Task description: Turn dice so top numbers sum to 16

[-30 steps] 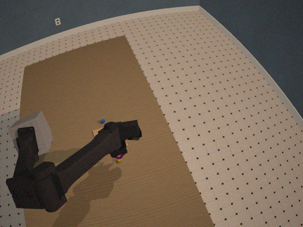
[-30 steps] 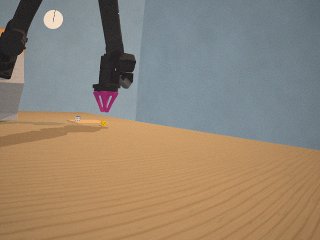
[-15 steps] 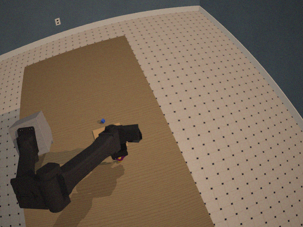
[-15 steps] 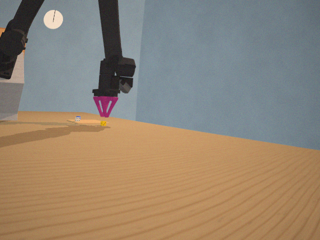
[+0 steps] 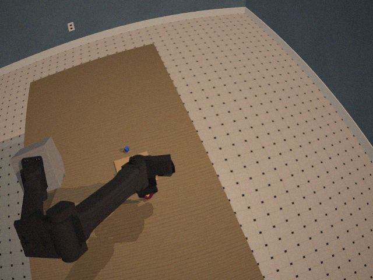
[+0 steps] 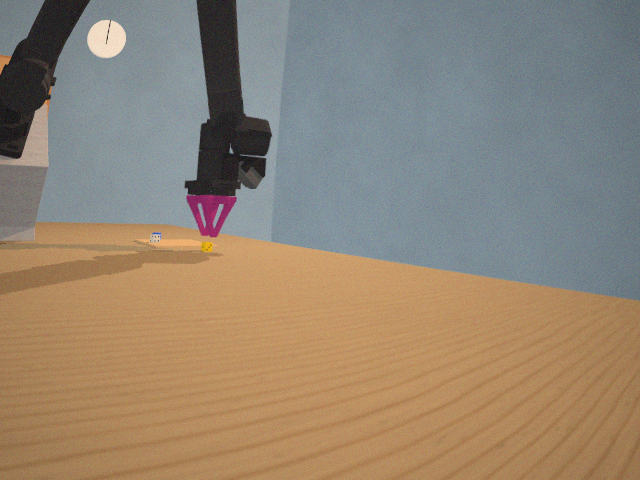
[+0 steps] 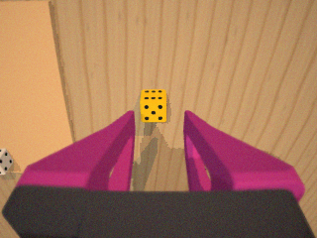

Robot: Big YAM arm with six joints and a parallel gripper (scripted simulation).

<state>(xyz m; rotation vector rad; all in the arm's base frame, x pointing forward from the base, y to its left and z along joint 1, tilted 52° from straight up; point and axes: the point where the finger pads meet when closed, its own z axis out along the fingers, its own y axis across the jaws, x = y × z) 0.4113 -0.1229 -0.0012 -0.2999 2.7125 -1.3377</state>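
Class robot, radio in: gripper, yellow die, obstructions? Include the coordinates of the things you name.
Gripper [image 6: 210, 235] [image 7: 158, 120] open, nothing held. Yellow die [image 6: 206, 246] [image 7: 154, 106] off the mat [image 5: 120, 164] [image 6: 175, 242] [image 7: 30, 74], below fingertips. Nothing visible between them.

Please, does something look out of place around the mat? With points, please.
Yes: two dice are off the mat [image 5: 120, 163] [image 6: 178, 242] [image 7: 30, 74]. The yellow die [image 6: 206, 246] [image 7: 154, 106] lies beside it, below the open jaws [image 6: 210, 235], and the blue die [image 5: 126, 149] lies beyond another edge, though all belong on it.

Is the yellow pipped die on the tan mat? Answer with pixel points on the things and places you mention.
No, the wrist view shows the yellow die [image 5: 147, 195] [image 6: 206, 246] [image 7: 154, 106] on the wood-grain table [image 5: 120, 99] [image 6: 330, 361] [image 7: 223, 50], beside the mat [image 5: 120, 164] [image 6: 178, 242] [image 7: 30, 74].
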